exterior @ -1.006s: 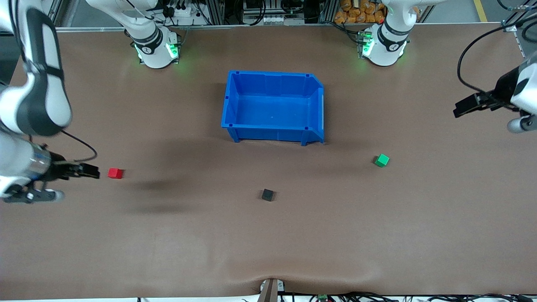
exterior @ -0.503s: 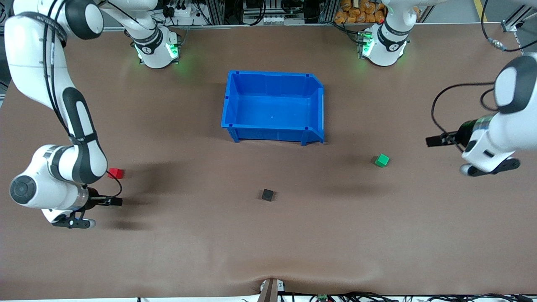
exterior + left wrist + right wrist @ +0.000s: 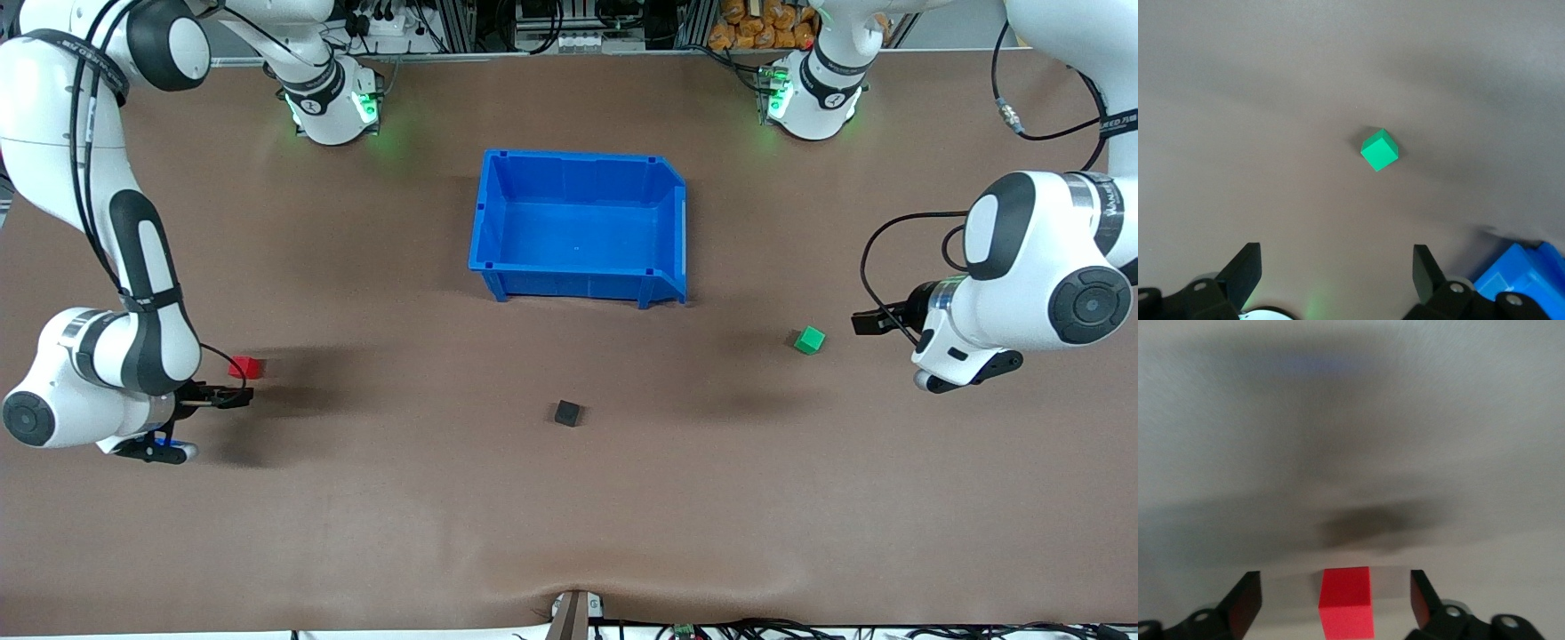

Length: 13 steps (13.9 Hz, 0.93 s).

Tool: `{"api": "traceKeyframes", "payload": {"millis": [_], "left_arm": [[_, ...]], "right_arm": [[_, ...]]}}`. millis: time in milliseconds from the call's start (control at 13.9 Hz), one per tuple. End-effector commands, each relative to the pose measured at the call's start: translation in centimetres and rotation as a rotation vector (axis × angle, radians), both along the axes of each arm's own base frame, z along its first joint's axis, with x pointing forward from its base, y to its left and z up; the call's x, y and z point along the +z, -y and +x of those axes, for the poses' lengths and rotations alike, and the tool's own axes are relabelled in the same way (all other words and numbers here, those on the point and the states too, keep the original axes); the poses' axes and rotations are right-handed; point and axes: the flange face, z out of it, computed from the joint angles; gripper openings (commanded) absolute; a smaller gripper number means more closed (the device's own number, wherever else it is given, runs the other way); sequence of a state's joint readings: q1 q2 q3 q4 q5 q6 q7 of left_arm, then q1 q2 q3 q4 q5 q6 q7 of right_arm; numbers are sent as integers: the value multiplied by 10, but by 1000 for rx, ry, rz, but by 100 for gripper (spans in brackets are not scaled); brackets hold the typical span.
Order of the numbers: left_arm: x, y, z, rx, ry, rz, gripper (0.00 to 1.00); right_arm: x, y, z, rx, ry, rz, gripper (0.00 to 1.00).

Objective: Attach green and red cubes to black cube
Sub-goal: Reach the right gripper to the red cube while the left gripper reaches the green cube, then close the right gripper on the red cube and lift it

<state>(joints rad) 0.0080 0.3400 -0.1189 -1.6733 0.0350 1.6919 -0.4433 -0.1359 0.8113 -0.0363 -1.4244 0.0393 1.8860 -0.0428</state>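
From the front, my right pincer (image 3: 233,397) sits low by the red cube (image 3: 244,367) at the right arm's end of the bench (image 3: 569,516), and my left pincer (image 3: 869,322) hangs beside the green cube (image 3: 809,340) at the left arm's end. The black cube (image 3: 567,412) lies between them, nearer the camera than the blue bin (image 3: 578,222).

In my left wrist view the pincer (image 3: 1336,270) is spread wide and empty, with the green cube (image 3: 1379,149) ahead, untouched.

In my right wrist view the red cube (image 3: 1346,601) stands between my released fingers (image 3: 1245,600), lined up for a grasp, I judge.

A second ago both arms were farther out; now each has come nearer its cube.
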Motion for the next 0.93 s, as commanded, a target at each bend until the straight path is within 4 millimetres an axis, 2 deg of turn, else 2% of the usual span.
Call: {"api": "traceKeyframes", "payload": {"millis": [0,144,215,359,431,575,646,718,862], "left_arm": [[-23,-6,-10,68,32,21,100],[-40,-5,-13,150,52,38,100],[-46,-3,-13,202,57,51,100],[-59,-4,-11,283,57,71,100],[-66,-4,-9,313,53,61,100],[-79,-19,-7,373,46,27,100],[-83,-22,-8,395,48,13,100],[-88,-23,-10,406,46,7,100],[-97,-29,-14,454,49,17,100]], "right_arm": [[-13,1,-3,-30,-26,15,67],[-17,-4,-14,-55,-110,24,31],[-16,-6,-13,-58,-113,23,23],[-17,-7,-14,-60,-117,19,14],[-17,-5,-14,-57,-116,15,0],[-12,-8,-10,-72,-108,19,0],[-3,-11,-4,-147,-96,15,0],[5,-21,2,-239,-97,26,0],[21,-74,16,-406,-102,69,0]]}}
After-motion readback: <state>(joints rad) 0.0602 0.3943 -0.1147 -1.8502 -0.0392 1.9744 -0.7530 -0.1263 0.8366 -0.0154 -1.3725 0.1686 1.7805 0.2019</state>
